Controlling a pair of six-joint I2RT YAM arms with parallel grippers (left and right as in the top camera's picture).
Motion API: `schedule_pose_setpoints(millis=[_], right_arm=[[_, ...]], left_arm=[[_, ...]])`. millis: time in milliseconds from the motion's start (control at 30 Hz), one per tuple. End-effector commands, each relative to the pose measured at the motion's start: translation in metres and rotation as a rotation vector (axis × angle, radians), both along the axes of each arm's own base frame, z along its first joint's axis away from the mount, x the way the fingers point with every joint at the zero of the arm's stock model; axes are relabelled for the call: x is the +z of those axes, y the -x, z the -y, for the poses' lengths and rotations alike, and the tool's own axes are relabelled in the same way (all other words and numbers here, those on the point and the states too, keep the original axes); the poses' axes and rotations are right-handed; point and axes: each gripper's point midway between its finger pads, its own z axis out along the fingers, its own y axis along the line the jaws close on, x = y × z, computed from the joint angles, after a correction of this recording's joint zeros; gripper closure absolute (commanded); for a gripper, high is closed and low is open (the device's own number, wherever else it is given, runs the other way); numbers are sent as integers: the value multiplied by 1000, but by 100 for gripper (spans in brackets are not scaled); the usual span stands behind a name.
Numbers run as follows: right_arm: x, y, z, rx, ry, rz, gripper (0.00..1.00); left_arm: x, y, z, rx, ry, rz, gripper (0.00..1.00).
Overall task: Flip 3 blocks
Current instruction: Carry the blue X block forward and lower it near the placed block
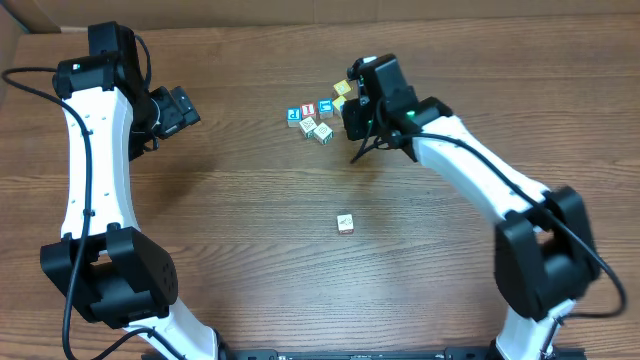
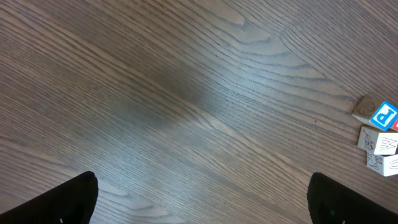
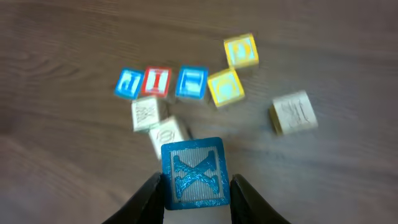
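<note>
Right wrist: the right gripper (image 3: 196, 198) clamps the blue block (image 3: 194, 173) lettered "X"; well apart from it, the left gripper (image 2: 203, 202) gapes wide.

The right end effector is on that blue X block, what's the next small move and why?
The right end effector has its fingers against both sides of the blue X block, which looks lifted above the other blocks, its X facing the wrist camera. So probably roll the wrist to turn it over, then lower it to the table.
</note>
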Motion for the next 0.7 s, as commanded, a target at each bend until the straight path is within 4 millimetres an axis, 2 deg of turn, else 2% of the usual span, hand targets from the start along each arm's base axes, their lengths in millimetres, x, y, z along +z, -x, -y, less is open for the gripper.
schedule_pose_setpoints(millis=[0, 100, 233, 433, 533, 667], right_arm=[[32, 17, 5, -33, -16, -18, 68], [28, 44, 11, -55, 4, -119, 68], [12, 83, 18, -85, 8, -315, 68], [-8, 143, 49, -150, 137, -586, 69], [-13, 164, 60, -156, 185, -668, 69], [-26, 180, 64, -154, 200, -729, 69]], left_arm=[[4, -6, 2, -6, 1, 17, 0], [4, -6, 2, -6, 1, 17, 0], [4, -6, 2, -6, 1, 17, 0], [4, -5, 2, -6, 1, 17, 0], [4, -5, 2, -6, 1, 17, 0], [4, -6, 2, -6, 1, 17, 0]])
